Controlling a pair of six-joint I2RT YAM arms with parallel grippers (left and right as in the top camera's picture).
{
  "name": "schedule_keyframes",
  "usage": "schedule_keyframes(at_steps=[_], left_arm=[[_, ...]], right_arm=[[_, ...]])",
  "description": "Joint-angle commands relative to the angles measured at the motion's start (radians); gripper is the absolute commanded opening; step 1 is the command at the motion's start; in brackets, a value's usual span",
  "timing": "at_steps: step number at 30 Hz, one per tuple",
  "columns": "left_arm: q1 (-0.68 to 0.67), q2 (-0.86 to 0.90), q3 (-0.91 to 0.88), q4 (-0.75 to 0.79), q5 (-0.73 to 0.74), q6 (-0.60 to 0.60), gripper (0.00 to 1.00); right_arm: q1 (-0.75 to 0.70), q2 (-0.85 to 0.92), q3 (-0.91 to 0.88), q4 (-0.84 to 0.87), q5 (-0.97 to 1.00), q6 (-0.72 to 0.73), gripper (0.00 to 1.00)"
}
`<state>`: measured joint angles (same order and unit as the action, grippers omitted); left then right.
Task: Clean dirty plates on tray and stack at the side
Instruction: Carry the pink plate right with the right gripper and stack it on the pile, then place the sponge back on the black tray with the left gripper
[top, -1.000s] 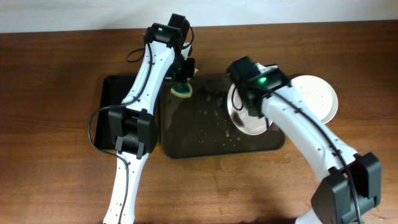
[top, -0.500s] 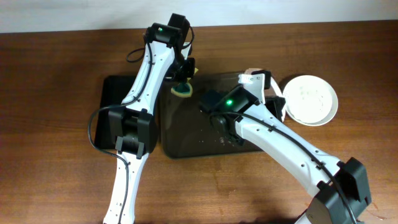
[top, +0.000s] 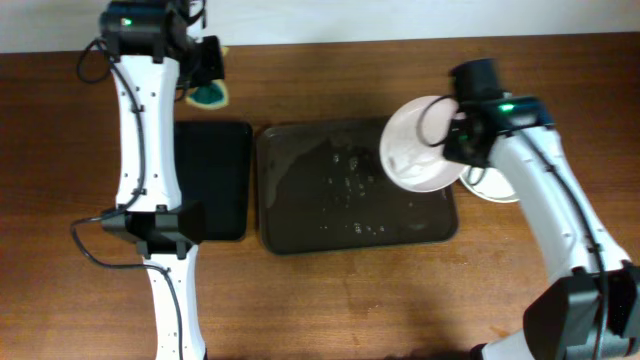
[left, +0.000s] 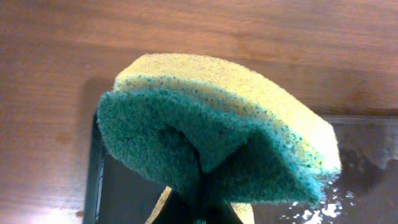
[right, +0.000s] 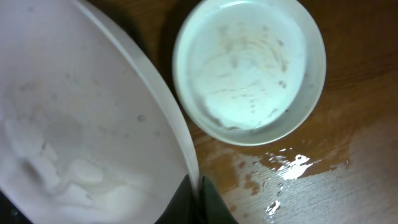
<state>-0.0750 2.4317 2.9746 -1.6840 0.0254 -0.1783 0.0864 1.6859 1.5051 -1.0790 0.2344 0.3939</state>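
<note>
My right gripper (top: 457, 140) is shut on the rim of a wiped white plate (top: 418, 155) and holds it tilted above the right end of the dark brown tray (top: 300, 200). In the right wrist view the fingers (right: 198, 190) pinch that plate's edge (right: 81, 124). Another white plate (right: 249, 68) with faint smears lies on the wood tabletop to the right, partly hidden under my arm in the overhead view (top: 490, 188). My left gripper (top: 205, 80) is shut on a green and yellow sponge (left: 217, 137) above the table's far left.
A smaller black tray (top: 212, 180) lies left of the brown tray. Water drops lie in the brown tray (top: 350, 185) and on the wood near the side plate (right: 286, 165). The wall edge runs along the far side.
My left arm has swung left with the sponge, from the brown tray's far corner to beyond the black tray. My right gripper now holds the plate raised at the tray's right end.
</note>
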Motion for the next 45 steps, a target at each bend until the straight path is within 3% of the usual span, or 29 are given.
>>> schedule_keyframes(at_steps=[1,6,12,13,14,15,16,17,21,27,33,34,35,36,37,39,45], left_arm=[[0.046,-0.010,0.007,-0.004,-0.008,0.012,0.00],[0.058,-0.010,0.003,-0.004,-0.049,0.012,0.00],[0.058,-0.010,-0.013,-0.004,-0.048,0.012,0.00],[0.058,-0.010,-0.029,-0.004,-0.048,0.012,0.00],[0.058,-0.010,-0.045,-0.004,-0.047,0.012,0.00],[0.057,-0.010,-0.064,-0.004,-0.040,0.012,0.00],[0.056,-0.010,-0.077,-0.004,-0.032,0.012,0.00],[0.056,-0.010,-0.093,-0.004,-0.020,0.011,0.00],[0.056,-0.032,-0.177,-0.005,-0.014,0.011,0.00],[0.056,-0.136,-0.603,0.007,-0.019,0.009,0.00],[0.056,-0.136,-1.009,0.340,-0.029,0.009,0.02],[0.056,-0.136,-1.029,0.355,-0.029,0.009,0.09],[0.056,-0.136,-1.046,0.368,-0.029,0.008,0.32],[0.056,-0.136,-1.048,0.368,-0.029,0.008,0.64],[0.056,-0.138,-1.037,0.364,-0.029,0.008,0.88],[0.056,-0.143,-0.972,0.325,-0.030,0.008,0.98],[0.056,-0.251,-0.513,0.174,-0.029,0.008,1.00]], right_arm=[[-0.215,-0.006,0.012,0.027,-0.230,-0.076,0.04],[-0.462,0.088,0.010,0.092,-0.244,-0.076,0.04],[-0.493,0.244,0.009,0.160,-0.249,-0.101,0.05],[-0.493,0.269,0.009,0.159,-0.250,-0.101,0.11],[-0.493,0.285,0.009,0.151,-0.250,-0.101,0.26],[-0.494,0.292,0.009,0.140,-0.250,-0.102,0.72],[-0.494,0.291,0.009,0.133,-0.255,-0.102,0.95],[-0.494,0.282,0.014,0.124,-0.280,-0.103,0.99],[-0.479,0.193,0.051,0.080,-0.370,-0.133,0.99],[-0.386,0.114,0.071,0.041,-0.374,-0.148,0.99],[-0.304,0.114,0.071,0.027,-0.373,-0.154,0.99],[-0.301,0.114,0.071,0.024,-0.373,-0.154,0.99],[-0.296,0.114,0.071,0.022,-0.373,-0.154,0.99],[-0.293,0.114,0.071,0.019,-0.374,-0.154,0.99],[-0.291,0.114,0.071,0.016,-0.373,-0.154,0.99],[-0.288,0.109,0.072,0.001,-0.374,-0.154,0.99],[-0.288,-0.042,0.072,-0.100,-0.382,-0.185,0.99]])
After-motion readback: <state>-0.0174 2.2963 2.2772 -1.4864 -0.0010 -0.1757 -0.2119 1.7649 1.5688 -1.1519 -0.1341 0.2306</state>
